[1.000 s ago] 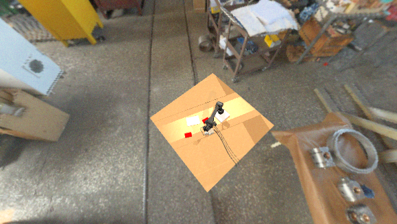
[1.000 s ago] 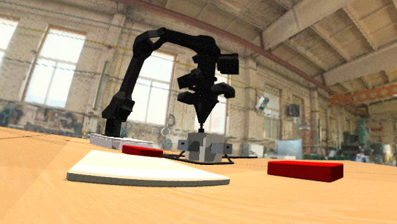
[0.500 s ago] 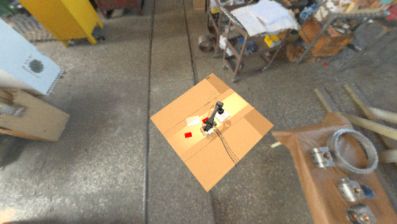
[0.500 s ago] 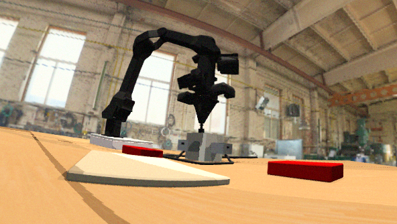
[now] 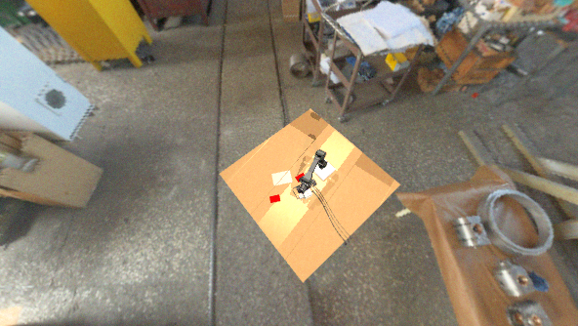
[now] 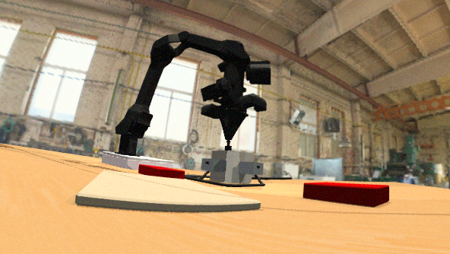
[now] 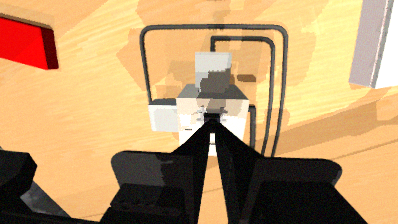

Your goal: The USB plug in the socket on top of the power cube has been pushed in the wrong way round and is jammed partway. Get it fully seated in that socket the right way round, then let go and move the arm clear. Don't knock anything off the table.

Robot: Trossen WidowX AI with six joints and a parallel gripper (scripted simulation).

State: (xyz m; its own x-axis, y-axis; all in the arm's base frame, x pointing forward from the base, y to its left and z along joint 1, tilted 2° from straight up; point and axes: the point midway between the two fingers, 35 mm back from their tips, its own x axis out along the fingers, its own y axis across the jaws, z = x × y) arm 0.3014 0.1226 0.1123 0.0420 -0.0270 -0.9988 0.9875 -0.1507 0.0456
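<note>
The claw [image 6: 228, 144] is pinched on the small USB plug [image 7: 212, 119] atop the grey power cube [image 6: 229, 171] at mid-bench [image 6: 228, 228] — likely mid-correction — so lifting, turning and reseating seem called for next.

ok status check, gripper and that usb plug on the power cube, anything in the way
Gripper shut on USB plug, pointing straight down. Plug at top socket of power cube; seating depth unclear. Red blocks and flat pad stand apart from the cube.
</note>
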